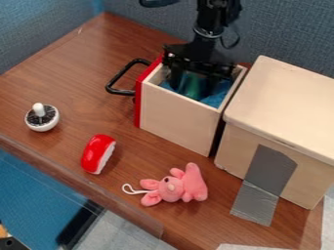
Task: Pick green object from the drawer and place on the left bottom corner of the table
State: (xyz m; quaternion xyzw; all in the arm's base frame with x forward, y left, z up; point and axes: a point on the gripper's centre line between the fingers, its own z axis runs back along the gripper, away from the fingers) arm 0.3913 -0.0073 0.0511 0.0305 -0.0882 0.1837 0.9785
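Inside the drawer (177, 117), the fingers (176, 78) stand apart around the green object (192, 87), whether gripping it I cannot tell.

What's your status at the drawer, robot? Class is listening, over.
Gripper down inside open drawer. Green object right at gripper, not yet on the table. Drawer walls probably the main obstacle on lifting.

Plush (176, 188), drawer (179, 117), box (287, 107) on table (72, 63)

The black arm (216, 10) is positioned at the top edge of the camera view, right of centre. The wrist (207, 32) is held nearly vertical, and the gripper (198, 64) is suspended beneath it, pointed downward.
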